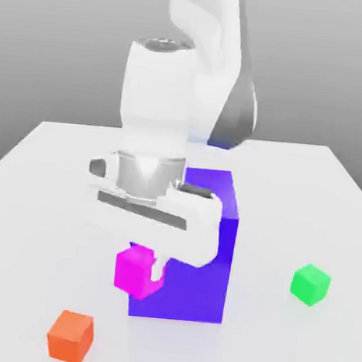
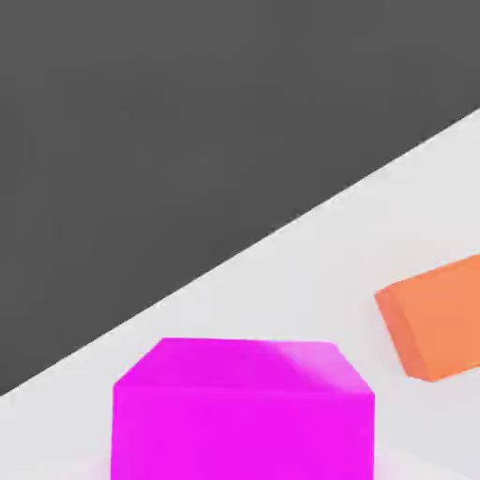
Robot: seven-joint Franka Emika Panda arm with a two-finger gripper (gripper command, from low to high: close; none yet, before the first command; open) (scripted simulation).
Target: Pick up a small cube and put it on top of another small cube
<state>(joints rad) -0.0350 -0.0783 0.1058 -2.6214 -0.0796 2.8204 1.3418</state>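
Plainly, fingers (image 1: 147, 268) clenched around the unlabelled small cube (image 1: 135, 270), beside the blue-violet block (image 1: 201, 248)

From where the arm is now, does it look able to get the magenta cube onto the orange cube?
Probably yes. The gripper is shut on the magenta cube, and the orange cube sits close by with nothing on top or between.

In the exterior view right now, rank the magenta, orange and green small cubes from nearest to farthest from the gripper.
1. Small magenta cube, at the gripper, shut on it.
2. Small orange cube, below, toward the view's left.
3. Small green cube, far on the view's right.
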